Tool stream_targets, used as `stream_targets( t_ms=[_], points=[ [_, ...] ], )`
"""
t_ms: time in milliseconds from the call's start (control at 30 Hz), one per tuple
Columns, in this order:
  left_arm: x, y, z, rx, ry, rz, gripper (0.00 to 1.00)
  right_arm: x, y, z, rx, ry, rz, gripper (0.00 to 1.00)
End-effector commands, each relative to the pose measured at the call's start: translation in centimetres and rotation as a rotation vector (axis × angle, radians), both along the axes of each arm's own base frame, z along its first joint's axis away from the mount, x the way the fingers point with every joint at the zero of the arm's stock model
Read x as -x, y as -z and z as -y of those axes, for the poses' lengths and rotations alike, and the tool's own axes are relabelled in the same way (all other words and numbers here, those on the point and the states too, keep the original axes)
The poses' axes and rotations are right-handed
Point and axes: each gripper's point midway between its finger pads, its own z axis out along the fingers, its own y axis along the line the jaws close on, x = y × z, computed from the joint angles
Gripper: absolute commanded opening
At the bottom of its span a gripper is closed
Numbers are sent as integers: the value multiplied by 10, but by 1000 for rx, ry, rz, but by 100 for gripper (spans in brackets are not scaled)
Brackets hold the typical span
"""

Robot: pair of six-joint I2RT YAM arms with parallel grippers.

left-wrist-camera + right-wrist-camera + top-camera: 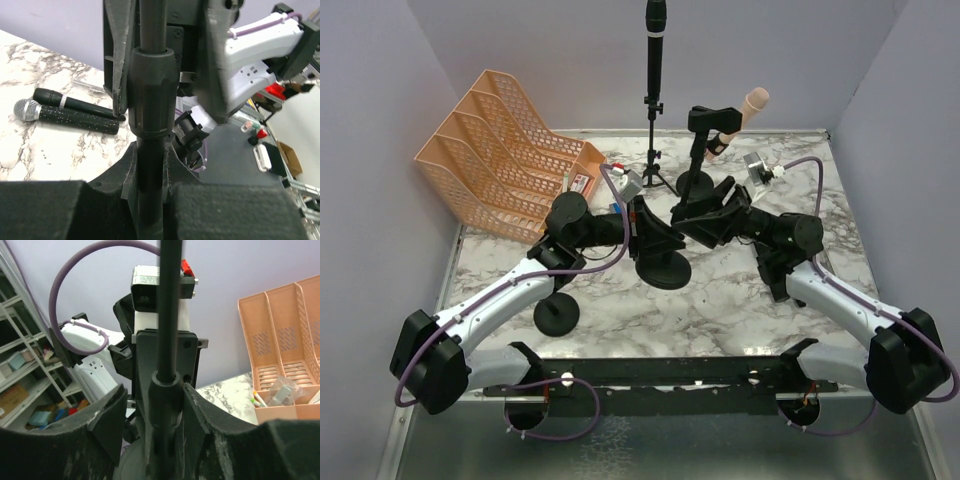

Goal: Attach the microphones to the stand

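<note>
Clamping the upright stand pole [150,100], the left claw [150,167] is closed on it; the right claw [160,405] straddles the same pole, whether gripping I cannot tell. Leftward in the left wrist view, a silver-headed microphone [65,118] and a plain black microphone [75,102] lie flat on the worktop [40,150], side by side, heads pointing away, crosswise to the pole.

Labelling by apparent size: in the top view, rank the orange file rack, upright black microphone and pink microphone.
orange file rack
upright black microphone
pink microphone, though its clip hides part, so those two are unsure.
</note>
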Motion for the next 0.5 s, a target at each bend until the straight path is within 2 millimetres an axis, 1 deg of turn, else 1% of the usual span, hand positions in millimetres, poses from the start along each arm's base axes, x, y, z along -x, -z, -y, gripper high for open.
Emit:
stream_targets(
  t_ms=[0, 67, 167, 267, 300, 367, 467],
  points=[
    [6, -30, -1, 51, 74, 115, 0, 26, -15, 2, 11, -128, 115, 44],
    [11, -30, -2, 44, 111, 128, 0, 31, -15, 2, 17, -161, 134, 36],
    [20, -28, -7, 35, 174, 151, 0, 42, -17, 5, -2, -215, 149, 32],
    [29, -26, -10, 27, 218, 162, 0, 47, -16, 6, -19, -253, 133, 29],
    [31, -25, -11, 25, 227, 163, 0, 48, -17, 7, -27, -258, 129, 27],
    [28, -25, -11, 26, 211, 156, 0, 47, -19, 6, -33, -258, 127, 20],
    [21, -26, -9, 31, 175, 148, 0, 36, -17, 2, -8, -214, 127, 9]
  ],
)
